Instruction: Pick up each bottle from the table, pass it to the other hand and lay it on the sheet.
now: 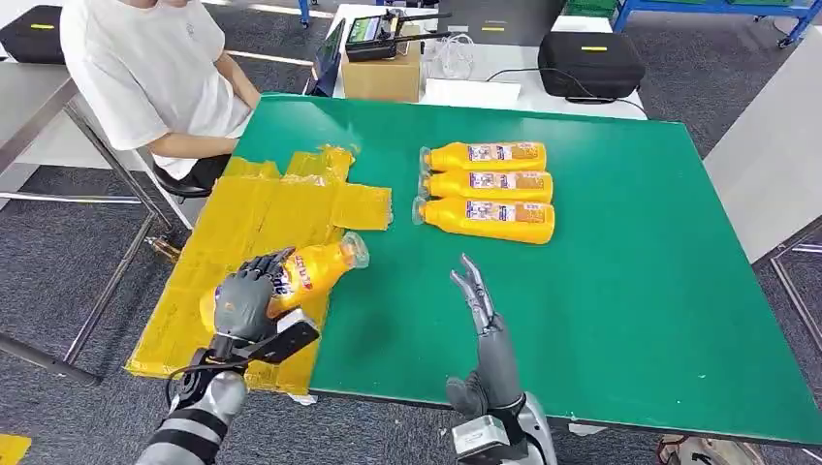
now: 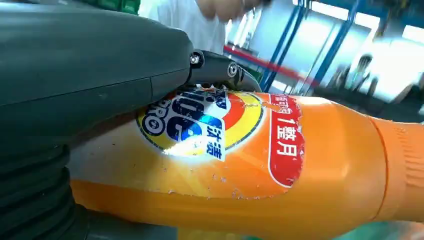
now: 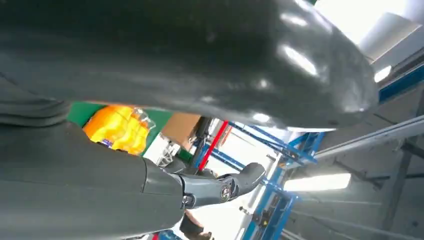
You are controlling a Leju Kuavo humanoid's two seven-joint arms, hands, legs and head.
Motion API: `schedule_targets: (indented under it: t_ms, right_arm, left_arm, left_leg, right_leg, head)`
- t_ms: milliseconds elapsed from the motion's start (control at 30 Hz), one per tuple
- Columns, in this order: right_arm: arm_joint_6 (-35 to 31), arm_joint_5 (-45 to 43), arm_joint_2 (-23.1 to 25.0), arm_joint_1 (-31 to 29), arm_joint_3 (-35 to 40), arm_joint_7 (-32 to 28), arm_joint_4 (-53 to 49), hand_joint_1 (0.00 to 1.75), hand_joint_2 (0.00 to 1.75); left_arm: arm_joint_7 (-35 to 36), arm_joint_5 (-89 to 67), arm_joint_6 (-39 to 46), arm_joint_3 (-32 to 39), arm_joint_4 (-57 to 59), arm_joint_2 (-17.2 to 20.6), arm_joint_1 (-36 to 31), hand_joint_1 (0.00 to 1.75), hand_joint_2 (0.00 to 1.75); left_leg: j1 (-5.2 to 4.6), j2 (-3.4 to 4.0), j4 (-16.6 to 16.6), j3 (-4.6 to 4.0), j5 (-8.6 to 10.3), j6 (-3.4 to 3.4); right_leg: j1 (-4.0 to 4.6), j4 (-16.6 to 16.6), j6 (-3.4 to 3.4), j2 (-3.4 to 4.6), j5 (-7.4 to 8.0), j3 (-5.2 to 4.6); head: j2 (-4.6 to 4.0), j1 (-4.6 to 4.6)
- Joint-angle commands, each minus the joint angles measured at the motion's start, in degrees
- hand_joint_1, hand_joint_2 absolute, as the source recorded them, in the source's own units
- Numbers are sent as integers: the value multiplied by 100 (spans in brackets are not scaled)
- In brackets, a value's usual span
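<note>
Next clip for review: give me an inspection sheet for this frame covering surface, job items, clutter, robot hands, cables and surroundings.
Surface: green table; yellow sheet over its left part.
Job items: three orange bottles lying side by side on the green; a fourth held bottle over the sheet.
Clutter: nothing seen on the green table.
Robot hands: left robot hand grips the held bottle; right robot hand raised, fingers apart, holding nothing.
Cables: dark cable at the left wrist.
Surroundings: seated person; cardboard box and black case on the table behind.
</note>
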Motion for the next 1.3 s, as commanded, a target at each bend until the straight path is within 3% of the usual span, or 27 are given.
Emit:
schedule_targets:
  t_ms: [33,67,100,133,167,200,233,400,467,600,767,867,933,967,1000,1067,1133,1167,1200,1300]
  right_arm:
    - [87,-61,-122,-321,-68,-10,549,0,0]
    - [87,-61,-122,-321,-68,-10,549,0,0]
    - [119,-116,-117,-326,-111,-13,589,0,0]
    - [140,-112,-112,-337,-133,-13,626,0,0]
    - [154,-110,-119,-355,-139,-13,657,0,0]
    - [159,-126,-120,-367,-149,-13,677,0,0]
    - [114,-150,-138,-400,-139,-13,713,0,0]
    - [-19,-503,-250,-611,122,-13,918,0,0]
    - [-82,-563,-271,-656,193,-13,970,0,0]
    - [-216,-813,-319,-825,392,-13,1156,0,0]
    - [-308,-907,-333,-905,458,-13,1250,0,0]
    - [-506,-817,-390,-838,434,-13,1198,0,0]
    - [-830,-310,-292,-588,25,-13,1210,0,0]
    - [-782,-272,-316,-514,-26,-13,1113,0,0]
    - [-1095,134,-233,-421,-283,38,1207,0,0]
    - [-1167,475,-210,-317,-592,195,1311,0,0]
    - [-1520,1264,-267,-294,-870,917,1612,0,0]
    - [-1497,1247,-303,-291,-941,862,1690,0,0]
    - [-1661,1524,-343,-283,-1037,1019,1822,0,175]
    - [-1839,1962,-532,-241,-1209,1282,1990,0,175]
  left_arm:
    - [364,-553,-372,-380,2294,484,-1226,110,175]
    - [364,-553,-372,-380,2294,484,-1226,129,0]
    - [489,-692,-592,-474,2507,478,-1312,113,0]
    - [527,-770,-811,-554,2614,487,-1357,72,0]
    - [523,-792,-974,-602,2697,488,-1380,73,0]
    - [516,-802,-1131,-644,2759,492,-1402,42,0]
    - [399,-681,-1485,-643,2816,490,-1417,0,0]
    - [-676,518,-2983,-344,2627,637,-1279,0,0]
    - [-707,584,-3055,-375,2494,714,-1219,0,0]
    - [-1222,1575,-4338,-328,2133,945,-1089,0,0]
    - [-1512,2239,-4824,-296,1476,1068,-756,0,0]
    - [-1491,3031,-4729,-99,347,723,-290,0,0]
    - [-1168,4051,-4418,366,-729,-97,38,0,0]
    - [-874,4098,-4325,219,-1024,-175,101,0,0]
    - [-852,4779,-4019,508,-1311,-557,170,0,175]
    - [-437,5568,-3829,364,-1810,-677,283,0,175]
    - [-366,6767,-3427,744,-2286,-1105,496,0,175]
    - [-308,6849,-3356,647,-2449,-1064,572,0,175]
    - [-267,7190,-3290,698,-2553,-1132,654,0,175]
    - [-420,7462,-3099,775,-2860,-1268,906,0,175]
  left_leg:
    - [6,-16,-20,15,7,20]
    - [7,-15,-28,24,8,24]
    - [6,-16,-29,25,6,26]
    - [7,-16,-25,24,2,24]
    - [-1,-18,-19,16,3,16]
    - [0,-19,-24,17,5,19]
    - [-1,-12,-16,16,2,13]
    - [-5,-5,-17,25,3,10]
    - [-4,-6,-20,44,5,11]
    - [-2,-8,-27,43,22,19]
    - [-5,-13,-20,70,14,12]
    - [-3,-25,-24,74,17,15]
    - [-4,-41,-16,65,15,17]
    - [-1,-50,-20,56,18,24]
    - [-4,-72,-8,43,17,22]
    - [-1,-96,1,21,18,31]
    - [-6,-53,1,16,13,15]
    - [-9,-65,-3,10,12,22]
    - [-6,-46,-3,12,9,16]
    - [-8,-34,-17,29,6,25]
  right_leg:
    - [13,-25,-32,-12,6,22]
    - [15,-34,-39,-9,7,31]
    - [15,-34,-40,-11,4,33]
    - [15,-31,-36,-12,1,34]
    - [4,-19,-23,-16,-2,28]
    - [5,-24,-28,-18,2,31]
    - [3,-15,-21,-7,2,23]
    - [-2,-12,-18,1,6,34]
    - [-2,-14,-20,-5,6,57]
    - [2,-25,-31,-9,20,60]
    - [-4,-12,-22,-10,5,92]
    - [0,-18,-27,-21,5,90]
    - [-2,-16,-21,-37,0,88]
    - [4,-26,-28,-45,3,86]
    - [-1,-18,-18,-65,-4,75]
    - [5,-26,-21,-90,-7,64]
    - [-2,-17,-13,-55,-4,46]
    - [-4,-27,-16,-62,-3,49]
    - [-2,-26,-14,-39,0,44]
    - [-2,-42,-23,-33,0,55]
  head:
    - [-2,0]
    - [-2,0]
    - [-2,0]
    - [-2,2]
    - [-2,2]
    - [-2,0]
    - [-2,0]
    - [-2,-4]
    - [-2,-2]
    - [-2,0]
    - [-2,-2]
    - [-2,0]
    - [-2,2]
    - [-2,0]
    - [-2,0]
    - [-2,0]
    - [-2,2]
    - [-2,2]
    - [0,4]
    - [-2,4]
